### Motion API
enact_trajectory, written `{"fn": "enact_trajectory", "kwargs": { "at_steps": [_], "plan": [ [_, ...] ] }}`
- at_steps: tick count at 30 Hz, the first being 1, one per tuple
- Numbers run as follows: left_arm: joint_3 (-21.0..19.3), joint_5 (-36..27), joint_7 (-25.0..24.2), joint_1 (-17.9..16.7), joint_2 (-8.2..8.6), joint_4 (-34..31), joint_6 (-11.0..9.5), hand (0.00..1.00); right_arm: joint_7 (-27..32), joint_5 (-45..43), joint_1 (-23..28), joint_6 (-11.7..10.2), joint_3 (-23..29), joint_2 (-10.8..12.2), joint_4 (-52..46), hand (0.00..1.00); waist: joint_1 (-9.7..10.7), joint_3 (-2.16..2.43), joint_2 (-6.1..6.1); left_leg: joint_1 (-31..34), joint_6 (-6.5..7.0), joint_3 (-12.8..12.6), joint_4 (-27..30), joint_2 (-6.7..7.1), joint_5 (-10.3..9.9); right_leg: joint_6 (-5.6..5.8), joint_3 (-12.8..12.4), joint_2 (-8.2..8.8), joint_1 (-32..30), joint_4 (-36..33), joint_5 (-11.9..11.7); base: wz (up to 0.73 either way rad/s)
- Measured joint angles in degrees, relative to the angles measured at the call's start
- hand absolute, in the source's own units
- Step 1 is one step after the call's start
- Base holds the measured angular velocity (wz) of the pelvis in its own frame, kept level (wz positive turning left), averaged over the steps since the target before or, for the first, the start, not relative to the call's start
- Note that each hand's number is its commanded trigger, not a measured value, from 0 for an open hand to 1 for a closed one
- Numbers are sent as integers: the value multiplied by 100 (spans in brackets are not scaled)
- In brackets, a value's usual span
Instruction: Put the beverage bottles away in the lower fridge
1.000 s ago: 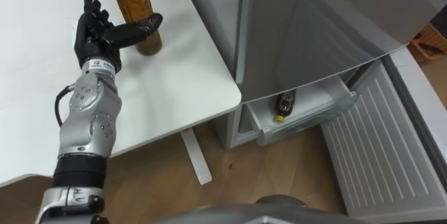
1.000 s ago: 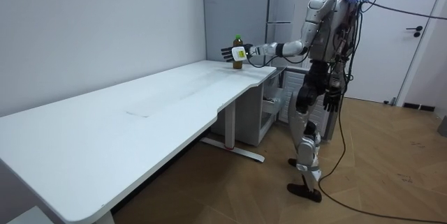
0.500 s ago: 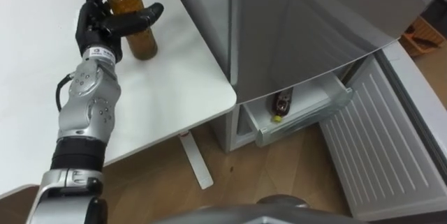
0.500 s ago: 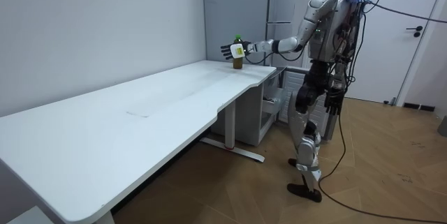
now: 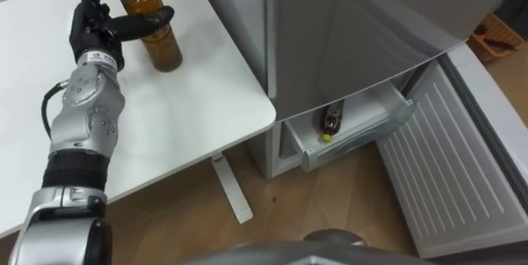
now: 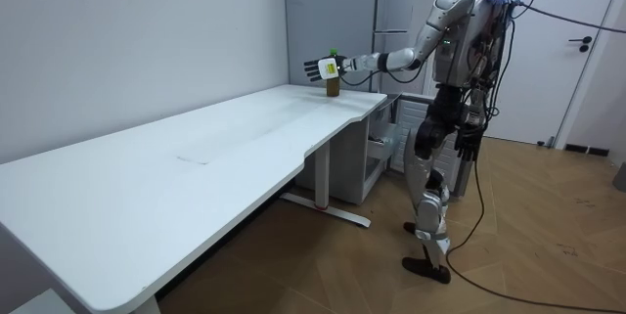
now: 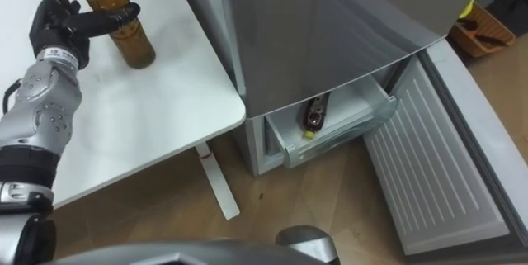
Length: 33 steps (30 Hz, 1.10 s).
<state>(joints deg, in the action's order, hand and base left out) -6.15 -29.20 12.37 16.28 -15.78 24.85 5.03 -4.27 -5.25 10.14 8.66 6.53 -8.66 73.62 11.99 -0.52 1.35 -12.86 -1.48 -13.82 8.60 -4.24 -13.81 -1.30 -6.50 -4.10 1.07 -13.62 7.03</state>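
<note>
Item: tea bottle (image 5: pixel 162 46), green cap, upright at the far right of the worktop (image 5: pixel 194 108). It looks full, so expect some weight. The plastic is rigid and smooth, likely slippery, so take hold at mid-body, below the shoulder. Your left hand (image 5: pixel 89 32) stands against it, fingers straight and spread behind, thumb laid across its front. Your right hand (image 6: pixel 468 145) seems to hang by the hip, state unreadable. Container: lower fridge drawer (image 5: pixel 367 135), pulled out, holds one dark bottle (image 5: pixel 331 120) lying flat.
</note>
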Motion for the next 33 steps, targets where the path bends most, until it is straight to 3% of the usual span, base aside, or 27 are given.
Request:
{"fn": "enact_trajectory", "kwargs": {
  "at_steps": [2,13,17,23,33],
  "plan": [
    [-61,-3,42,1,-54,0,0,0,2,13,6,3,113,0,33,0,21,-5,-6,-17,0,-34,2,-1,0,4,-112,-30,0,-7,10,-8],
    [-229,-90,214,50,-361,3,-1,0,86,-10,76,14,293,-30,195,0,67,14,31,-67,-4,-110,-92,-9,-5,5,-166,-75,-20,-27,-3,-4],
    [-280,-298,225,231,-380,241,-1,0,186,-7,132,16,321,-72,192,0,69,30,103,-78,-4,-109,-112,-10,-12,5,-140,-70,-10,-38,-10,0],
    [-280,-870,199,392,-396,383,1,0,250,-4,100,16,322,-79,152,0,37,31,94,-23,-5,-177,-120,-5,-14,-3,-143,-68,-123,-95,2,-6],
    [-272,-958,-54,429,-398,714,173,0,299,1,127,95,322,-77,167,0,110,25,75,37,-5,-221,-110,2,-13,-1,-165,-68,-216,-93,30,-1]
  ]
}}
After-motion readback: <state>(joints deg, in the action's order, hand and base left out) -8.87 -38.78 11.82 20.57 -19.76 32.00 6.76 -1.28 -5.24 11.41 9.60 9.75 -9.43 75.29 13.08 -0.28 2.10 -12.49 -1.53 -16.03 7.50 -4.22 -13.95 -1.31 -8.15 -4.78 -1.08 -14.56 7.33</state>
